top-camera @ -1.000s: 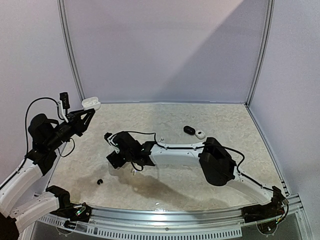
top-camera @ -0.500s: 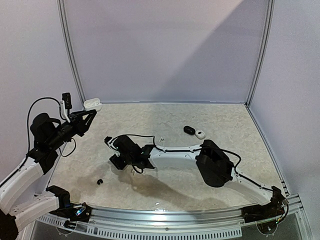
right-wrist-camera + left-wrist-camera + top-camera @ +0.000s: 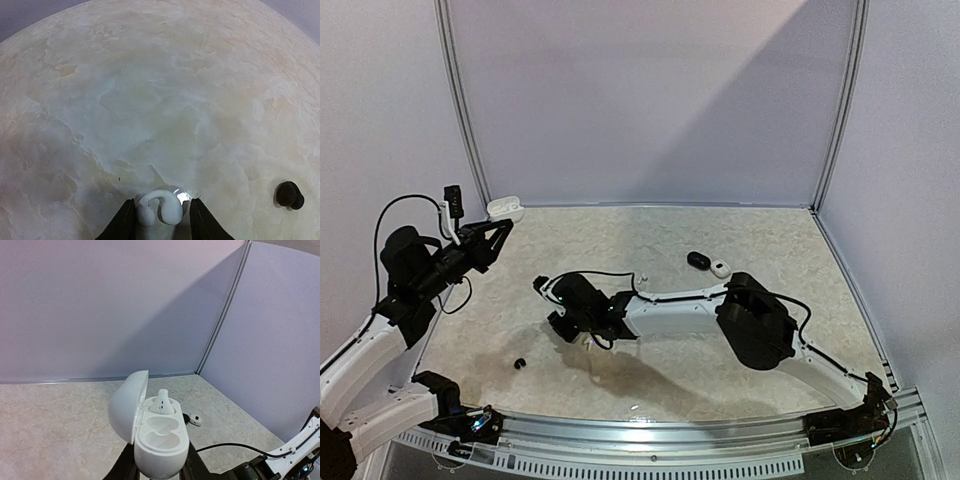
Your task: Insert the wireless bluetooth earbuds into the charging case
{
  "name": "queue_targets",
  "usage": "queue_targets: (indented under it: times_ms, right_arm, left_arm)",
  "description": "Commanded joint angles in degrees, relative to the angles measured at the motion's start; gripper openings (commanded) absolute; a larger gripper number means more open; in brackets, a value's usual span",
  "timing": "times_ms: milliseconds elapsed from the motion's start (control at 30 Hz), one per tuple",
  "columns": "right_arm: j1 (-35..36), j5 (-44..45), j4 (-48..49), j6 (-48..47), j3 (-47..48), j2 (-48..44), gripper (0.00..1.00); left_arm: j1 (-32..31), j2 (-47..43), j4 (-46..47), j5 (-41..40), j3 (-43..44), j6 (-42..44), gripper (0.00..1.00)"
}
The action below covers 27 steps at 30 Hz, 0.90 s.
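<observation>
Worktop [image 3: 650,225] lies open behind and right of the right end effector [image 3: 161,201], save one small white piece just behind the right arm, and one black piece [image 3: 698,260] and one white piece [image 3: 720,268] farther right. Back-left of it, raised by the wall, the left end effector [image 3: 160,466] clamps one open case [image 3: 160,437] with one seated earbud [image 3: 163,402]. The right end effector is narrow around one loose white earbud [image 3: 160,212], and I cannot tell whether it grips it. One black earbud [image 3: 520,362] lies front-left.

The white charging case [image 3: 160,450] stood upright, raised at the far left, its lid hinged open. One white earbud [image 3: 163,402] sat in its far socket; the near socket was empty. A second white earbud [image 3: 159,207] lay left of centre, with a black earbud [image 3: 520,362] nearer and further left.
</observation>
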Motion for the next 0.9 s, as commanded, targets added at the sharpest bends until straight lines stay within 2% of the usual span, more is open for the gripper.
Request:
queue_targets:
  times_ms: [0, 167, 533, 700, 867]
  right_arm:
    - [0.0, 2.0, -0.6, 0.4, -6.6, -5.6, 0.37]
    - [-0.6, 5.0, 1.0, 2.0, -13.6, -11.0, 0.36]
    - [-3.2, 1.1, 4.0, 3.7, -23.5, -18.0, 0.38]
    - [-3.6, -3.8, 4.2, 4.1, -21.3, -18.5, 0.42]
    - [-3.9, -4.2, 0.5, 8.0, -14.7, -15.7, 0.41]
  left_arm:
    - [0.6, -0.6, 0.8, 0.2, 0.1, 0.6, 0.00]
    - [0.6, -0.7, 0.7, 0.5, 0.1, 0.7, 0.00]
    - [0.5, -1.0, 0.7, 0.8, -0.1, 0.8, 0.00]
    - [0.5, -1.0, 0.6, 0.9, -0.1, 1.0, 0.00]
    - [0.5, -1.0, 0.7, 0.9, -0.1, 1.1, 0.00]
